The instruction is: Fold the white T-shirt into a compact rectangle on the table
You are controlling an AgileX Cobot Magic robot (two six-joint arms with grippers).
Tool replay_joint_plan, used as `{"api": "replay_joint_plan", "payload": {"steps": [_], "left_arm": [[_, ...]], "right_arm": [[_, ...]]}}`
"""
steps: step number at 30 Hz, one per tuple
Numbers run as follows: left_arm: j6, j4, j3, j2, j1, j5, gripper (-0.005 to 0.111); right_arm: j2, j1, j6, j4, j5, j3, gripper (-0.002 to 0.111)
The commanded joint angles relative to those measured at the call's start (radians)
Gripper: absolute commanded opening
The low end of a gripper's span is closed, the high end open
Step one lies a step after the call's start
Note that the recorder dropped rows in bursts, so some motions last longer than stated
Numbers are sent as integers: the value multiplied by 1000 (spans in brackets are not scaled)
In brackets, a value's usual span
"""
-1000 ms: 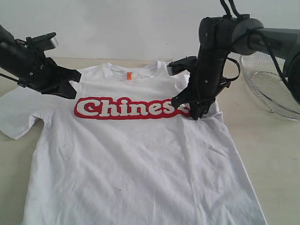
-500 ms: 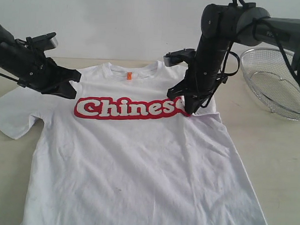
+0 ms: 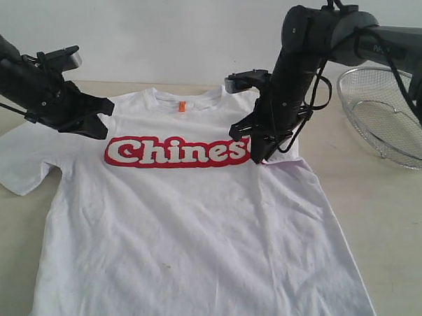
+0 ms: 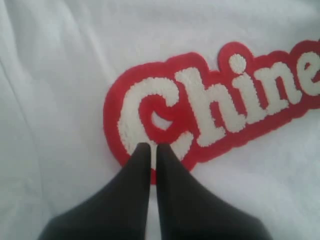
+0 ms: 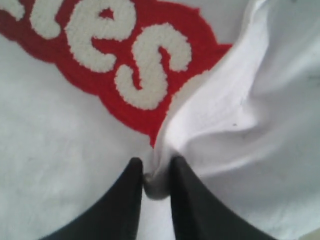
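The white T-shirt point(image 3: 193, 234) is lying print-up on the worktop point(image 3: 383, 221), spreading out beneath both end effectors. The left end effector point(image 4: 150, 146), jaws pressed together, is pointing at the start of the red-outlined word point(image 4: 210, 107). The right end effector point(image 5: 154, 167) is pinching a raised fold of the shirt directly ahead of its tips, beside the word's last letters.
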State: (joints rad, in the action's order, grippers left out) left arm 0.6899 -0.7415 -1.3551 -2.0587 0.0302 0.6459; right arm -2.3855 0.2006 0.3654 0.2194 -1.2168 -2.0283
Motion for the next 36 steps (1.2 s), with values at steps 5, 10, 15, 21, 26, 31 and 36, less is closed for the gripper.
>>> {"api": "replay_joint_plan", "payload": {"steps": [5,10,15,21,26,31,36], "left_arm": [[-6,-2,5,10,6,2,5],[-6,-2,5,10,6,-1,5],[-14,-2,5,10,6,-5,5],[-20,1,5,10,4,-29,5],[-26,1,5,10,4,-15,5],[-26,1,5,10,4,-10,5],[-26,3,5,10,4,-10,5]], "right_arm": [[41,3,-19,-4,-4,2,68],[121,3,-39,-54,-4,2,67],[139,1,-179,-250,210,2,22],[66,-2,-173,-239,278,2,0],[11,-2,-242,-210,308,2,0],[2,3,-237,-138,399,2,0],[0,21,-220,-117,477,2,13]]}}
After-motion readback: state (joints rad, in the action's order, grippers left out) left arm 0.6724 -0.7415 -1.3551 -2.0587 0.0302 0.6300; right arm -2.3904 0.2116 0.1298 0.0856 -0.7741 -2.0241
